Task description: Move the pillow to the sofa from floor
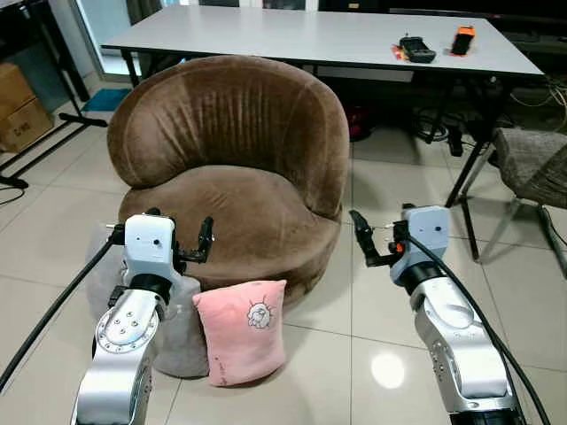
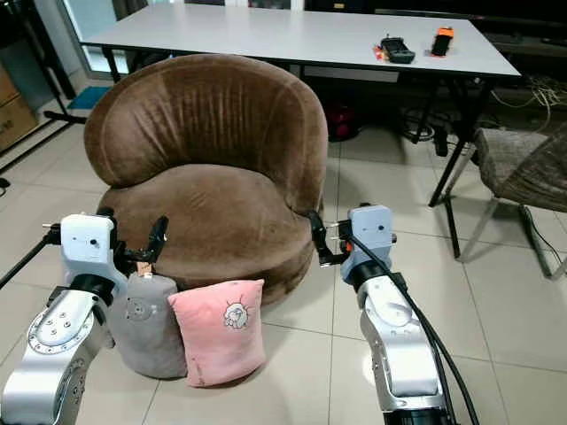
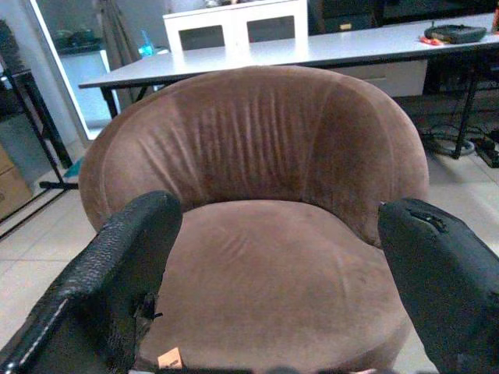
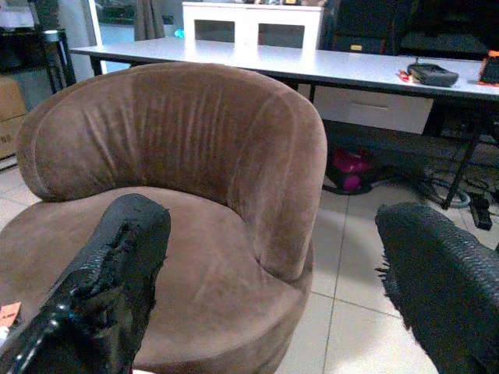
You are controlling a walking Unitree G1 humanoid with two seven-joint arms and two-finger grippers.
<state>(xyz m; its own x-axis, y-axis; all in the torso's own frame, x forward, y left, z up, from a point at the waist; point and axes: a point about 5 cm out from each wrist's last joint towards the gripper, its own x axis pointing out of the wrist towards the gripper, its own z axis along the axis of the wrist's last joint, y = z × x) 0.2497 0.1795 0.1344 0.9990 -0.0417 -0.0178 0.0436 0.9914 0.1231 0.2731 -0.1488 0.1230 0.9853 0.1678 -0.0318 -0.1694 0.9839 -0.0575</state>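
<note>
From the head we see the pink pillow [image 1: 241,329] leaning on the floor against the sofa [image 1: 235,168], beside a grey cushion [image 2: 146,323]. Our left gripper [image 1: 177,241] and right gripper [image 1: 372,239] hover above, jaws spread. The wrist views face the seat, so we risk grabbing the wrong cushion.

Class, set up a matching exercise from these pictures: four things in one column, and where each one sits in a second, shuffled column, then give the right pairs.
Things:
1. pink pillow
2. grey pillow
3. black handheld device
4. cardboard box

Places:
A. on the white table
B. on the floor, far left
C. on the floor, leaning against the brown sofa front
D. under the left end effector, beside the pink one

Pairs: 1-C, 2-D, 3-A, 4-B
</note>
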